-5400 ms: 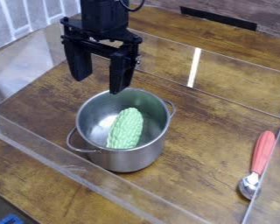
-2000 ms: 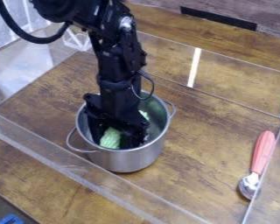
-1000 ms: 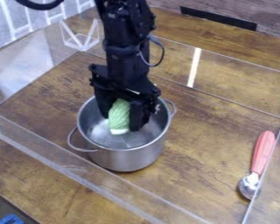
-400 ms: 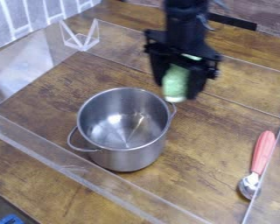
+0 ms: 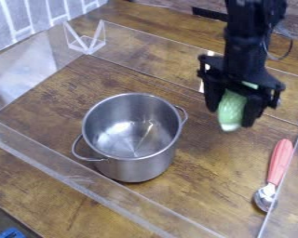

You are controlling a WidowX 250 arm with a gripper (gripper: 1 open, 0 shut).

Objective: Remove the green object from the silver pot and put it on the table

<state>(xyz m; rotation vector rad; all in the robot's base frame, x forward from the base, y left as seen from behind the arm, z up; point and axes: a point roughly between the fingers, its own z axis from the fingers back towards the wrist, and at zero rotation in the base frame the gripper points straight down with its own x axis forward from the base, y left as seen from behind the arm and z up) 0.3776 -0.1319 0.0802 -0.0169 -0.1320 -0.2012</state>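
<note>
My gripper (image 5: 235, 107) points down at the right of the view, shut on the green object (image 5: 233, 112), a light green bumpy vegetable held upright between the black fingers. It hangs just above the dark wood table (image 5: 196, 167), to the right of the silver pot (image 5: 129, 136). The pot stands with nothing in it, its shiny inside showing.
A red-handled spoon (image 5: 275, 172) lies on the table at the right edge, below and right of my gripper. Clear plastic walls (image 5: 64, 167) edge the tabletop at the front and left, and another clear wall (image 5: 164, 42) runs along the back.
My gripper closed on the green object inside the pot, lifted it out, and carried it to the right; it now hangs over the table beside the pot.
</note>
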